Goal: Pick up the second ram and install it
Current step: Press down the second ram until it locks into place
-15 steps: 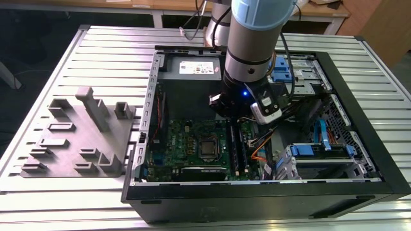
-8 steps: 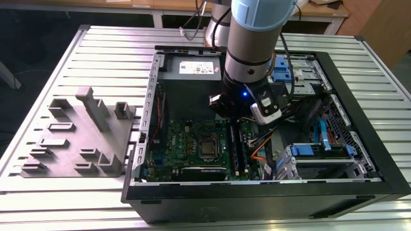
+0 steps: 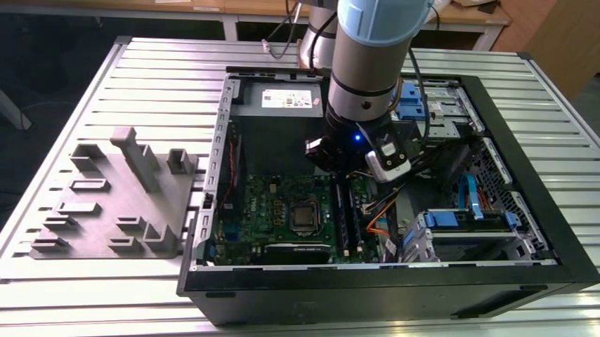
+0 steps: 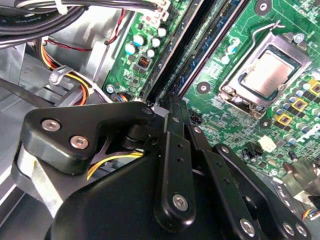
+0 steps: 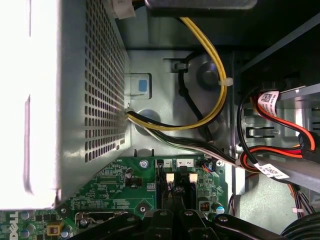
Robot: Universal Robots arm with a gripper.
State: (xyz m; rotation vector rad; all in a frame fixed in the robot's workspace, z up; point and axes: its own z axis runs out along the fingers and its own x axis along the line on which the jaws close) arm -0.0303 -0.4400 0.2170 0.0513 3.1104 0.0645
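Jaws closed tip to tip, the gripper (image 4: 173,104) sits over the end of the second ram (image 4: 216,37), which appears to lie in its slot on the motherboard (image 4: 220,125) beside the processor socket (image 4: 267,72). Pressing at one end alone could seat the stick crooked, and the closed tips might slip onto neighbouring components.

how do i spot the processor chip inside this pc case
Look into the open black computer case on the slatted table, at its green motherboard. The processor is the lone square silver plate in a metal frame, beside the long dark memory slots.
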